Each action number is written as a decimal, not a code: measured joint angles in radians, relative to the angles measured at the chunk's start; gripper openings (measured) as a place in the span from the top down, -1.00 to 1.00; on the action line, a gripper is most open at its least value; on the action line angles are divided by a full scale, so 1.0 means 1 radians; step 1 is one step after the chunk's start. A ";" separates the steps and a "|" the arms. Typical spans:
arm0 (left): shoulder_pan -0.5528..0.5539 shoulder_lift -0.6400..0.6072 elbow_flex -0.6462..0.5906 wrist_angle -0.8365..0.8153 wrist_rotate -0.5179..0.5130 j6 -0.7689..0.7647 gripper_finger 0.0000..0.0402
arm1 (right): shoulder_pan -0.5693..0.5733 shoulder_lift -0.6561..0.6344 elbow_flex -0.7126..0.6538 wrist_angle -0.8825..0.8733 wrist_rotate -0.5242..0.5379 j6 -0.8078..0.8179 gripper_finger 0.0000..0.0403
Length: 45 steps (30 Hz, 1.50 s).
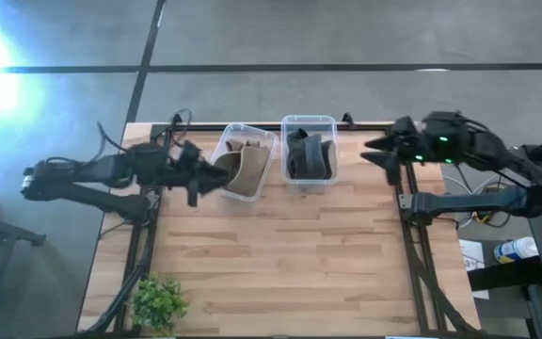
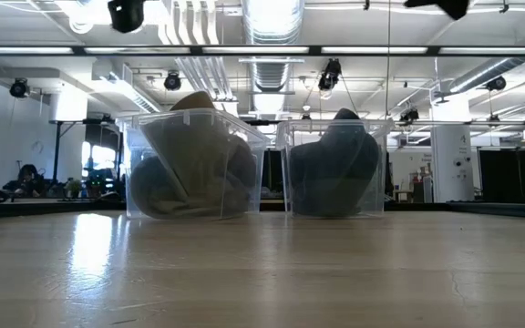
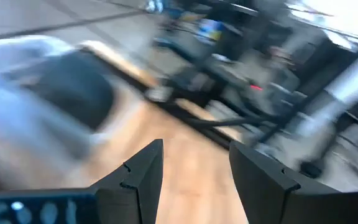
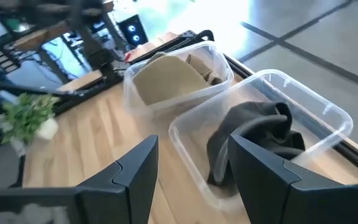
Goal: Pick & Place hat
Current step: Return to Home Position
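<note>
A tan hat (image 1: 245, 169) sits in the left clear bin (image 1: 238, 130), its crown rising above the rim in the low view (image 2: 190, 155). A dark grey hat (image 1: 309, 155) lies crumpled in the right clear bin (image 1: 309, 119). My left gripper (image 1: 205, 181) hovers beside the left bin's left wall, raised above the table, open, with nothing between its fingers (image 3: 194, 146). My right gripper (image 1: 370, 151) is open to the right of the right bin, also raised. Its wrist view looks down over the dark hat (image 4: 260, 134) and the tan hat (image 4: 166, 81).
The two bins stand side by side at the table's far edge. A small green plant (image 1: 158, 301) sits at the near left corner. The wooden tabletop (image 1: 280, 254) lies bare in front of the bins. Dark frame rails run along the left and right sides.
</note>
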 joint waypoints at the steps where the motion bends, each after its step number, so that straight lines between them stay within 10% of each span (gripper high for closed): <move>1: 0.012 -0.030 0.000 -0.051 -0.032 -0.018 0.11 | 0.011 -0.029 0.000 -0.021 0.000 -0.006 0.06; 10: 0.015 -0.203 -0.068 -0.116 -0.124 0.068 0.11 | 0.024 -0.215 -0.034 -0.113 0.202 0.051 0.08; 22: 0.013 -0.351 -0.549 0.460 0.116 0.104 0.11 | 0.025 -0.460 -0.425 0.139 -0.246 -0.106 0.09; 45: 0.013 -0.675 -0.900 0.617 0.117 0.060 0.11 | 0.024 -0.707 -0.861 0.269 -0.231 0.048 0.09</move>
